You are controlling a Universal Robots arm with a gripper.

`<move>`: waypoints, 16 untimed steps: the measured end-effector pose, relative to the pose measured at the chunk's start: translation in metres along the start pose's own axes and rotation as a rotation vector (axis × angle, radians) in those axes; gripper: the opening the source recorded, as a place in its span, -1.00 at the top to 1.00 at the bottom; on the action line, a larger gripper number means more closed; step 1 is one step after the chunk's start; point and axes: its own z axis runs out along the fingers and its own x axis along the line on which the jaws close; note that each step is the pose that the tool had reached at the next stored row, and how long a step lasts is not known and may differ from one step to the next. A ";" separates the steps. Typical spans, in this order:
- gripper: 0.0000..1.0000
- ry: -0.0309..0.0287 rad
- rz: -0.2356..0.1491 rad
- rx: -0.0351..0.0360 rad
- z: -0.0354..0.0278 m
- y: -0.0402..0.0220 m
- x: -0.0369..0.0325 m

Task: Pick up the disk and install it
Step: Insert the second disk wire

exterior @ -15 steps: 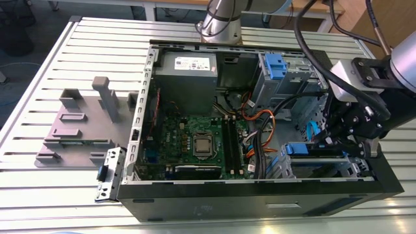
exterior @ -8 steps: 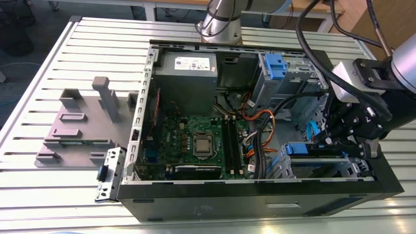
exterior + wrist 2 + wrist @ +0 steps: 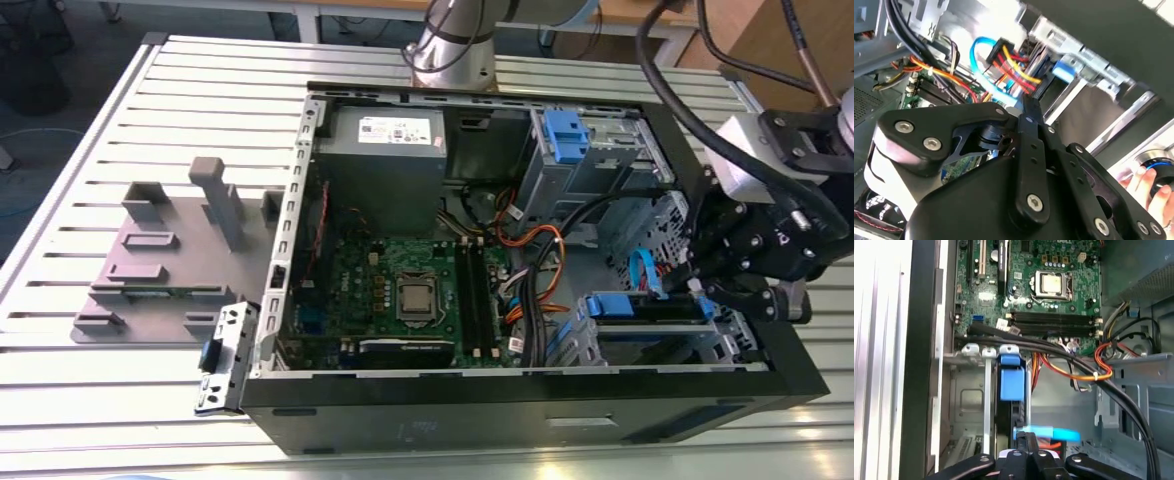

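Note:
The disk (image 3: 650, 306) sits on edge in the drive bay at the front corner of the open computer case (image 3: 534, 405), on the exterior view's right; its blue rails show above the bay. In the first wrist view the disk's blue rail (image 3: 1012, 382) stands between the bay's metal walls, with its dark body below. My gripper (image 3: 703, 290) hangs just to the right of the bay. Its fingers (image 3: 1026, 440) are together right at the disk's near end, beside a light blue cable (image 3: 1049, 433). The second wrist view shows the shut gripper (image 3: 1026, 107) pointing at the bay.
The motherboard (image 3: 400, 290), a grey power supply (image 3: 387, 150) and an upper bay with a blue clip (image 3: 566, 135) fill the case. Black and orange cables (image 3: 1089, 372) run close by the bay. A grey fixture (image 3: 160, 260) lies on the slatted table. A person's fingers (image 3: 1144, 182) show outside the case.

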 end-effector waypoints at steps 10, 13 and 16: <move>0.79 0.0000 0.001 -0.0064 -0.0324 -0.0058 -0.0035; 0.79 -0.0001 0.001 -0.0064 -0.0351 -0.0055 -0.0038; 0.79 0.0012 0.001 -0.0064 -0.0352 -0.0055 -0.0038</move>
